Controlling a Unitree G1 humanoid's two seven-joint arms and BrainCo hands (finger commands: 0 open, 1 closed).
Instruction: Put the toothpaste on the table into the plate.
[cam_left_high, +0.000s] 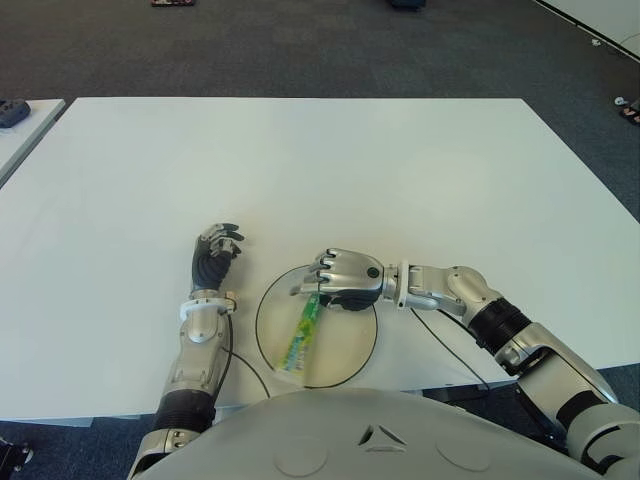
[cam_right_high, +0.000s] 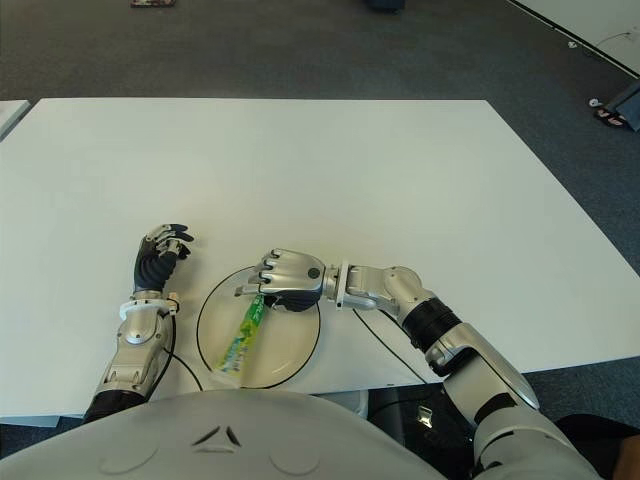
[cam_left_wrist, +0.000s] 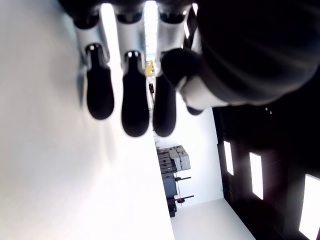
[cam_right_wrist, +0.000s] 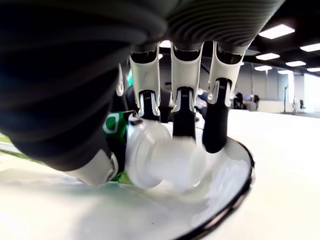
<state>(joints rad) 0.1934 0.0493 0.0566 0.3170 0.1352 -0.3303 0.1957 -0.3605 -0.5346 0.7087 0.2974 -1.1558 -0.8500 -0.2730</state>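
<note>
White table (cam_left_high: 400, 190) fills most of the view, with dark carpet (cam_left_high: 300, 50) behind it. Near the robot sits a round plate (cam_left_high: 355, 360) with a dark rim. The green toothpaste (cam_left_high: 300, 340) tube lies inside the plate. The right hand (cam_left_high: 345, 278) is over the far edge of the plate, its fingers (cam_right_wrist: 182, 107) curled around the tube's white cap end. The left hand (cam_left_high: 215, 250) shows just left of the plate, fingers loose and holding nothing.

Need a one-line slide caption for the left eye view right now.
Right hand holds the toothpaste by its cap end over the plate; left hand idle beside it.
</note>
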